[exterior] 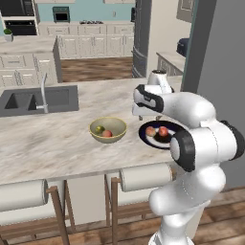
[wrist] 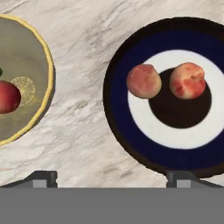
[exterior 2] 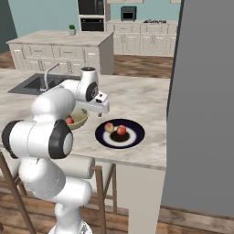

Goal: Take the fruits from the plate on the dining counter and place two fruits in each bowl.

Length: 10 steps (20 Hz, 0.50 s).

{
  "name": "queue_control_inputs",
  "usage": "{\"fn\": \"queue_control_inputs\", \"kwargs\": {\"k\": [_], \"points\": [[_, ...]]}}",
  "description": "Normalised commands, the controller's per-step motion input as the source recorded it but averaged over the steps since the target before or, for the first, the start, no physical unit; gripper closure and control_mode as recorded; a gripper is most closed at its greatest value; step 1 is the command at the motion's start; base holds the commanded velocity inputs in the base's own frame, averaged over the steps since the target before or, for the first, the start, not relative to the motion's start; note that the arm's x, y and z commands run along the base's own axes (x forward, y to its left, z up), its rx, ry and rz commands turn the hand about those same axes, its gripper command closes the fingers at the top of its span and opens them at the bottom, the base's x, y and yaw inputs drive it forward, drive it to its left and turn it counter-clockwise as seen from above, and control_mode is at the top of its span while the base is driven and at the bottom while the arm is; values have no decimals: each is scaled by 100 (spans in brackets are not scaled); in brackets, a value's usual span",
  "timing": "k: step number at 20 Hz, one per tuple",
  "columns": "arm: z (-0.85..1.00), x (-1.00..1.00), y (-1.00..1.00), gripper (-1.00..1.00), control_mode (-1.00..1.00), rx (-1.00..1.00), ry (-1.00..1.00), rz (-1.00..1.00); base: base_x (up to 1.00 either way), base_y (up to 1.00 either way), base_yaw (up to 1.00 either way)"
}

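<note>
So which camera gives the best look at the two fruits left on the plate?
The hand view: it looks straight down on both fruits, large and unblocked, on the plate. The right base view shows them small but clear; in the left base view the arm crowds them.

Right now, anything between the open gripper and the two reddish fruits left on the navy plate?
Nothing visible. The gripper hangs open above the marbled counter; both reddish fruits lie uncovered on the navy plate, beside the tan-yellow bowl.

In the left base view the robot's forearm is covering the right side of the plate (exterior: 149, 135). In the hand view the frame edges are cutting off the tan bowl (wrist: 47, 78) and the plate's right rim. In the right base view the arm is hiding most of that bowl.
</note>
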Motion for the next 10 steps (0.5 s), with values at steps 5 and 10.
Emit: {"fn": "queue_control_inputs", "kwargs": {"k": [5,10], "points": [[0,-66,-64,-100,-100,0,0,7,0,0,0],[0,57,-16,-100,-100,-9,17,1,0,0,0]]}}
